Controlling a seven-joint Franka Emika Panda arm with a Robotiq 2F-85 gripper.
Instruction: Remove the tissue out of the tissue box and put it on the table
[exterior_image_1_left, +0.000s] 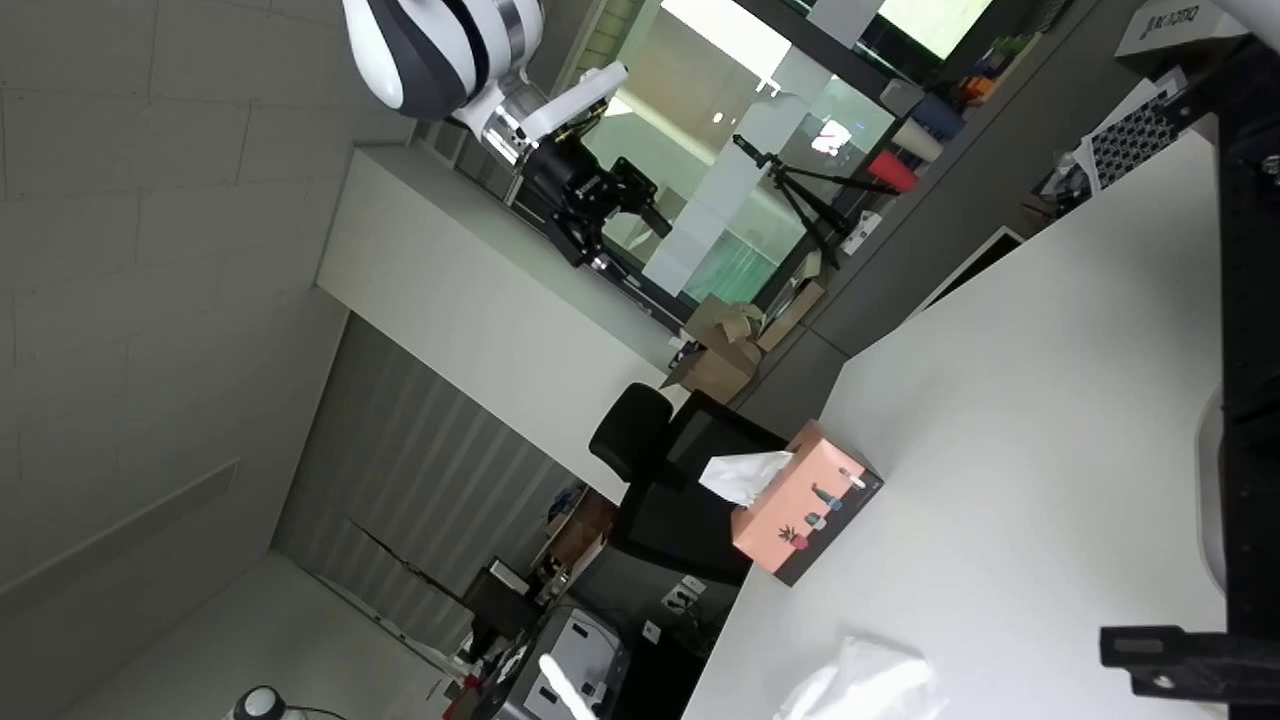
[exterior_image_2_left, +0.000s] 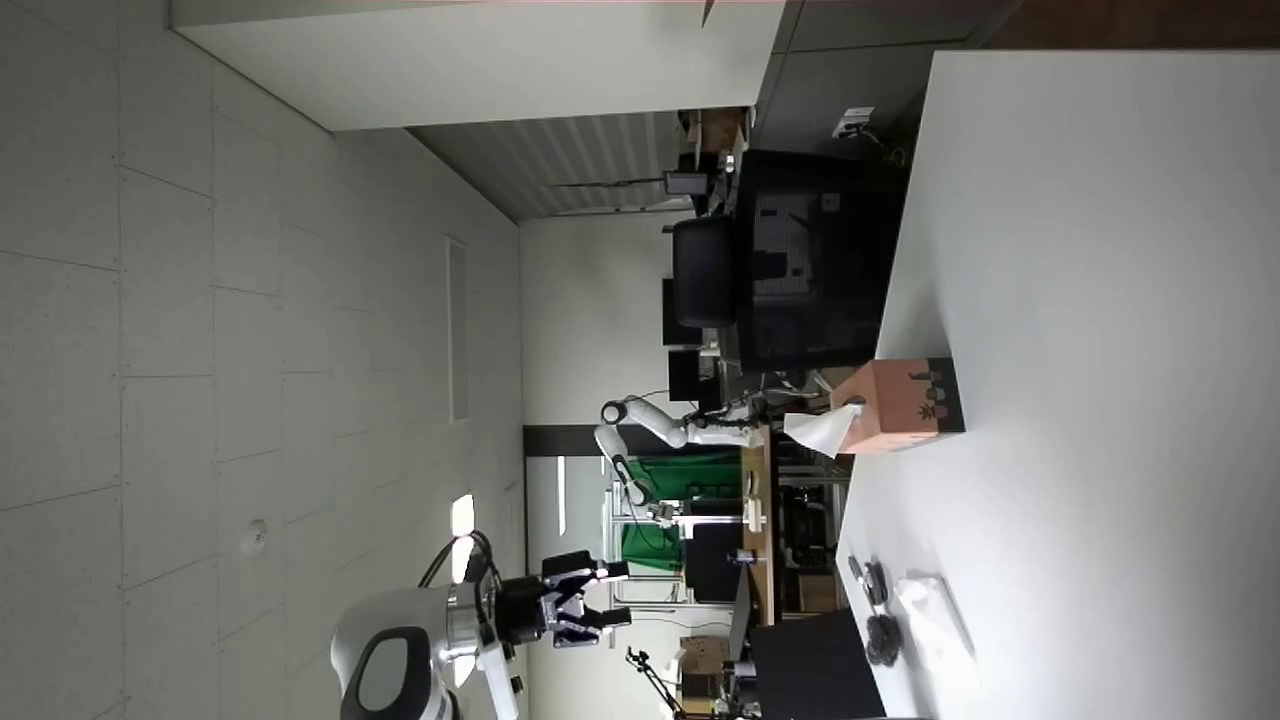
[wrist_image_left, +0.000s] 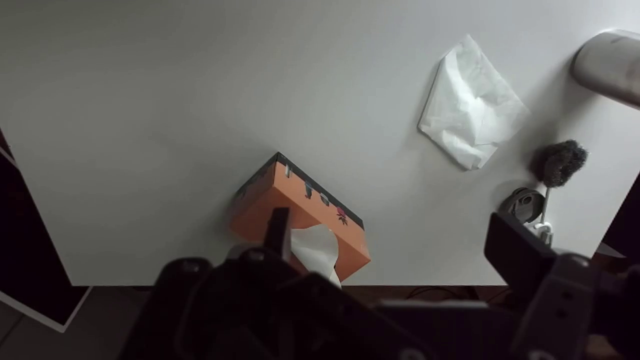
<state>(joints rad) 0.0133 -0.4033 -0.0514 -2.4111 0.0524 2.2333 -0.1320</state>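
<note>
The orange tissue box with a dark base stands near the table edge in both exterior views (exterior_image_1_left: 805, 510) (exterior_image_2_left: 905, 400) and in the wrist view (wrist_image_left: 320, 200). A white tissue sticks out of its top slot (exterior_image_1_left: 742, 475) (exterior_image_2_left: 820, 430) (wrist_image_left: 316, 245). A separate crumpled white tissue lies on the table (exterior_image_1_left: 865, 685) (exterior_image_2_left: 935, 612) (wrist_image_left: 470, 112), apart from the box. My gripper (exterior_image_1_left: 630, 242) (exterior_image_2_left: 618, 594) (wrist_image_left: 390, 230) is open and empty, high above the table. In the wrist view its left finger overlaps part of the box; the gap between the fingers shows table.
On the white table (wrist_image_left: 150, 100) lie a dark fuzzy brush (wrist_image_left: 562, 162) and a dark ring-shaped roll (wrist_image_left: 523, 204), right of the box. A pale rounded object (wrist_image_left: 610, 65) stands at the wrist view's right edge. A black chair (exterior_image_1_left: 690, 460) is behind the table edge.
</note>
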